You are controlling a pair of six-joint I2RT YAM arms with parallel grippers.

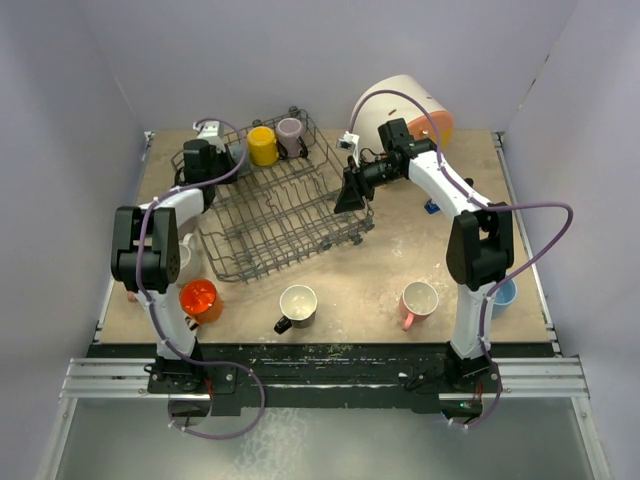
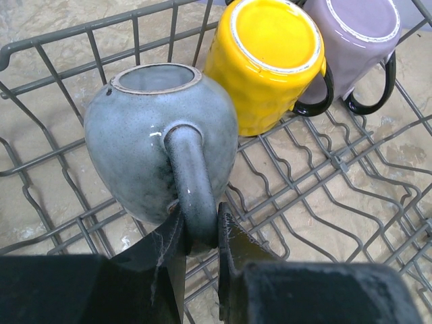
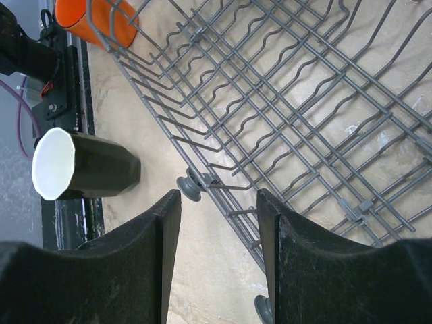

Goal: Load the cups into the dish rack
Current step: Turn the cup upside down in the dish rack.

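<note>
Left arm reaches to the far-left corner of the dish rack (image 1: 280, 215), where the left end effector (image 2: 202, 233) pinches the handle of an upturned grey-blue mug (image 2: 135, 148). Over the rack's right edge, the right end effector (image 3: 219, 199) hangs spread.

Soft, bright, even light from overhead fills all three views. In the top view, the dish rack (image 1: 280, 215) casts only a faint shadow on the table (image 1: 380, 270). In the left wrist view, small white glints mark the grey mug (image 2: 135, 128) and, at 1 o'clock, the yellow mug (image 2: 270, 61). The left gripper (image 2: 201, 229) at 6 o'clock is near-black and slightly soft. The right gripper (image 3: 219, 202) looks the same.
</note>
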